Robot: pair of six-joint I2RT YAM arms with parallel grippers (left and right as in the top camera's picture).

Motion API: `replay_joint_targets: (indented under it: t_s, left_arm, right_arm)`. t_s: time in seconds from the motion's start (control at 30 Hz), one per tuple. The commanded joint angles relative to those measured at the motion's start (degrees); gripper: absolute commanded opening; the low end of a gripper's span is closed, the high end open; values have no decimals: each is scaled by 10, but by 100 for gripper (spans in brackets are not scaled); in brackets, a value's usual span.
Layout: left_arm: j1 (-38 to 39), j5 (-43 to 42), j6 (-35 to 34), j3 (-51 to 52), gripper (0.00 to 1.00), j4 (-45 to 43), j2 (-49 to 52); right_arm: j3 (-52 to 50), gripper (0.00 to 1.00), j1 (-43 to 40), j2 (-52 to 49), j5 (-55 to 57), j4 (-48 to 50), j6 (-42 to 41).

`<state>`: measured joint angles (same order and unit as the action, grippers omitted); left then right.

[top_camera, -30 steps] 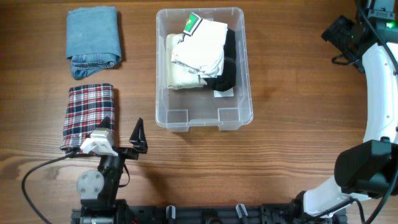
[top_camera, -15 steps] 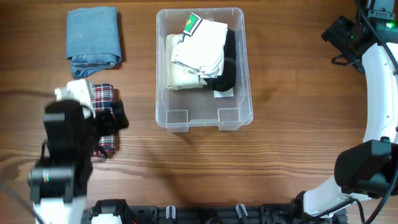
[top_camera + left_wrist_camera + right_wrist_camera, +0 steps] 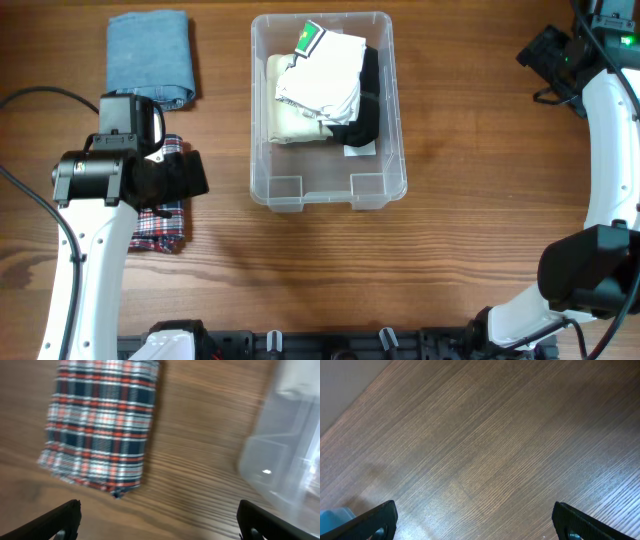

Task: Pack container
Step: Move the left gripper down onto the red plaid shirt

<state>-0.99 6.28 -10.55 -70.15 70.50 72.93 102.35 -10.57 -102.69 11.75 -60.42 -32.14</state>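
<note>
The clear container [image 3: 258, 150] stands at the table's middle back and holds a white garment with a green tag [image 3: 322, 70], a cream one and a black one. A plaid folded garment [image 3: 160, 225] lies left of it, its upper part hidden under my left arm. My left gripper [image 3: 190, 175] hovers over that garment's right edge, open and empty. In the left wrist view [image 3: 160, 520] the plaid garment [image 3: 102, 425] is ahead on the left and the container's corner [image 3: 285, 455] on the right. My right gripper [image 3: 545, 50] is open and empty at the far right.
A folded blue denim garment [image 3: 150, 55] lies at the back left, beyond the plaid one. The right wrist view [image 3: 480, 520] shows mostly bare wood. The right arm's white link [image 3: 610, 150] runs along the right edge.
My left arm has turned and shifted a little over the plaid garment, now covering its upper part. The right arm has not moved.
</note>
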Motion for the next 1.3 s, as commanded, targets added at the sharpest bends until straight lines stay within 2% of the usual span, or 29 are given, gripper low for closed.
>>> replay_joint_targets:
  t_s: [0.0,0.07,0.23,0.53,0.67,0.77,0.93,1.1,1.2,1.27]
  left_arm:
    - [-19,84,-87,-10,100,10,26]
    - [-29,97,-123,-10,100,9,47]
    - [-34,97,-122,-10,100,2,121]
    - [-34,131,-120,-10,100,-85,256]
    - [-34,144,-31,-10,100,-120,294]
    - [-34,215,-24,-10,100,-120,312]
    - [-34,257,27,-10,100,-139,319]
    - [-22,207,72,-11,100,-153,319]
    - [-2,132,122,-11,100,-157,319]
    - [15,122,160,-10,100,-152,319]
  right_arm:
    - [-5,100,1,-1,-2,0,-9]
    - [-5,100,1,-1,-2,0,-9]
    - [-5,100,1,-1,-2,0,-9]
    - [-5,100,1,-1,-2,0,-9]
    - [-5,100,1,-1,-2,0,-9]
    - [-5,100,1,-1,-2,0,-9]
    - [-5,100,1,-1,-2,0,-9]
    - [-5,100,1,-1,-2,0,-9]
    - [-5,100,1,-1,-2,0,-9]
    - [-5,100,1,-1,-2,0,-9]
